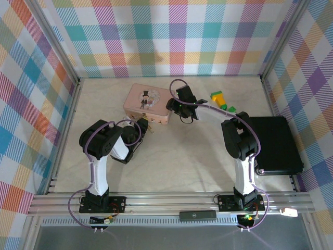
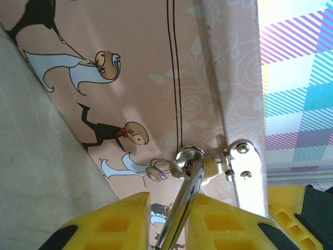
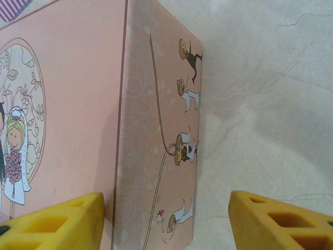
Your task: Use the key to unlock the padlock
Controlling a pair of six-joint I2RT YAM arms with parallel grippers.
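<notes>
While clamping the padlock (image 2: 187, 160) by its silver shackle at the hasp (image 2: 243, 162) of the pink tin (image 2: 156, 62) with the left gripper (image 2: 169, 211) (right gripper (image 3: 166, 203) spread wide astride the tin's end), looks mid-steadying; next calls for seating the key in the keyhole.

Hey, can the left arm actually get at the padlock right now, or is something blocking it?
Probably yes: the left gripper sits at the pink tin, its fingers closed on the padlock by its silver shackle, with nothing between. The lock's body is hidden.
</notes>
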